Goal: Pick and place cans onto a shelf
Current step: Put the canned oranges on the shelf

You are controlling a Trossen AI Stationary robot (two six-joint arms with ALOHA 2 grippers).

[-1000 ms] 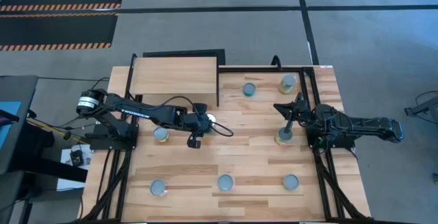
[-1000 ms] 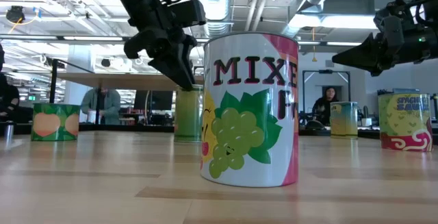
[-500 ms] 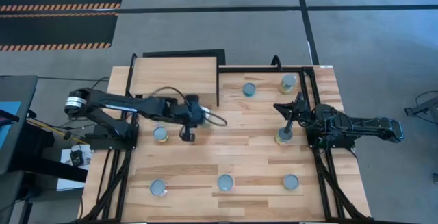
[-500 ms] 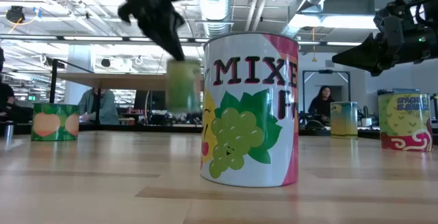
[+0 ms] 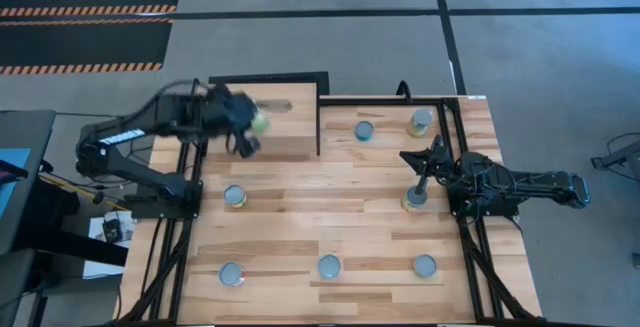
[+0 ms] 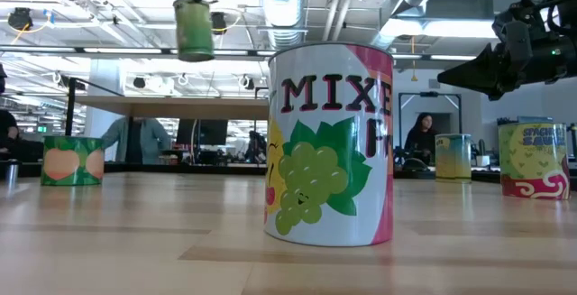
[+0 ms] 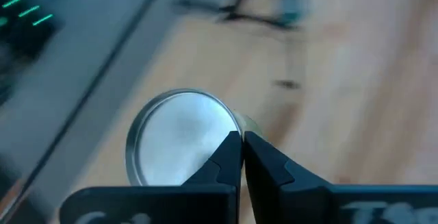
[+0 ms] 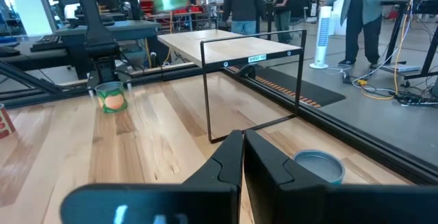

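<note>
Left hand (image 5: 243,127) pinches a green can (image 5: 259,121) over the shelf (image 5: 290,132), upper left. Lower level, release upright. Right hand (image 5: 416,167) pressed together, mid-right.

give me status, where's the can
Left tool shut on green can, carried above shelf. Right tool idle over right-side can. Nothing blocking.

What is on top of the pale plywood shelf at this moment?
No can stands on the pale plywood shelf. The left tool holds a green-labelled can in the air above it. The arm covers part of the shelf top, so that part cannot be checked.
</note>
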